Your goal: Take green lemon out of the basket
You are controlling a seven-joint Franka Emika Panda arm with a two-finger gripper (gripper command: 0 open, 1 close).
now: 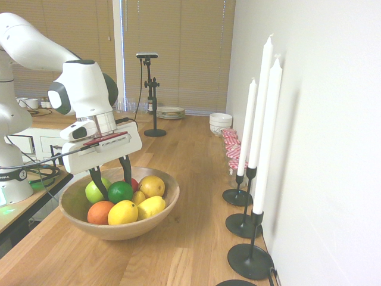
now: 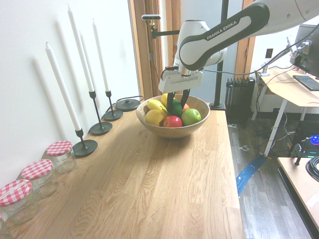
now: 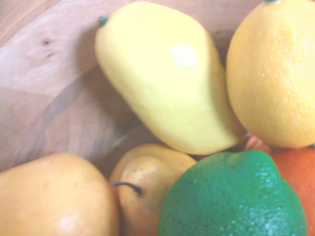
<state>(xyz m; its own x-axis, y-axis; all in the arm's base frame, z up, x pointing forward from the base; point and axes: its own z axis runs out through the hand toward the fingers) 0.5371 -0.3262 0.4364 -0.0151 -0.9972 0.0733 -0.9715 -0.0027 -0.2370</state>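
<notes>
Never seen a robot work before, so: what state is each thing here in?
Green lemon: in the bowl, between the jaws
Bowl: upright, filled with fruit
Jaws: around the green lemon, grip unclear
Candles: unlit, standing in holders
Jars: lids on

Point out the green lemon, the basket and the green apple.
Green lemon [image 1: 121, 191]: first exterior view, its side.
Basket [image 1: 171, 205]: first exterior view, its rim at right.
Green apple [image 2: 191, 117]: second exterior view, its side.

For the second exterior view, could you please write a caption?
Franka arm's jaws around the green lemon in a wooden bowl.
</notes>
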